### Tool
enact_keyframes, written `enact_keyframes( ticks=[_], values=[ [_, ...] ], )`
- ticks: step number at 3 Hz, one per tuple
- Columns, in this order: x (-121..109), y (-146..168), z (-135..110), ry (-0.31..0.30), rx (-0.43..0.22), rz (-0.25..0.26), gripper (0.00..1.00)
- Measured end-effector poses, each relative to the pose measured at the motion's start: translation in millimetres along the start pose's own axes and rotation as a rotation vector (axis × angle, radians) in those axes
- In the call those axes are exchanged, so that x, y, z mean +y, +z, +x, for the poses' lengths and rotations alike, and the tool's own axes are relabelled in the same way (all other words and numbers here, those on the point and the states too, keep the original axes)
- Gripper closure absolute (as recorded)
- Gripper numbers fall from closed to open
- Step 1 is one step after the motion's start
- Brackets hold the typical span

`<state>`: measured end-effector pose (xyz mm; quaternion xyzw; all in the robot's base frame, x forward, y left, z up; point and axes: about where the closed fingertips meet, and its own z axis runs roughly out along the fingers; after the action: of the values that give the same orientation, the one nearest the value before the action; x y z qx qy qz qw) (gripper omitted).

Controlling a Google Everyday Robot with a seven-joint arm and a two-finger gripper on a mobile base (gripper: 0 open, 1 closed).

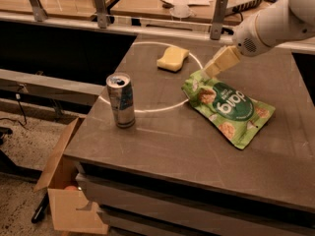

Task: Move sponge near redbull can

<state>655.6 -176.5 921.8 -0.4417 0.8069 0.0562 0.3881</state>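
Camera view: the dark worktop point(162, 141) is carrying three items, with a thin white circle point(147, 110) marked on its surface. The redbull can point(121, 100) is standing upright near the left edge, on the circle's near-left arc; its top is facing up and its contents are not showing. The sponge point(173, 58) is lying flat toward the far side, just inside the circle's far arc, well apart from the can. A green snack bag point(229, 107) is lying flat to the right of centre, its upper-left corner overlapping the circle's right side; whether it is sealed cannot be told. The claw point(214, 69) is reaching in from the upper right on a white arm point(275, 26), angling down and left, and is hanging at the bag's upper-left corner, to the right of the sponge and apart from it. It is carrying nothing, and whether it is apart or together cannot be told. On the floor at the worktop's near-left corner, a cardboard box point(64, 208) is sitting with flaps open; a small reddish object point(71, 187) is showing inside, unidentifiable.
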Motion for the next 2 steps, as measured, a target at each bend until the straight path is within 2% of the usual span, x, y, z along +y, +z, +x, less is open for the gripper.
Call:
enact_keyframes(
  ticks=[1,2],
  values=[
    [-5.2,50.8,0.0,0.062,-0.021,-0.078,0.00],
    [-6.2,82.9,-3.8,0.087,-0.027,-0.131,0.00]
  ],
)
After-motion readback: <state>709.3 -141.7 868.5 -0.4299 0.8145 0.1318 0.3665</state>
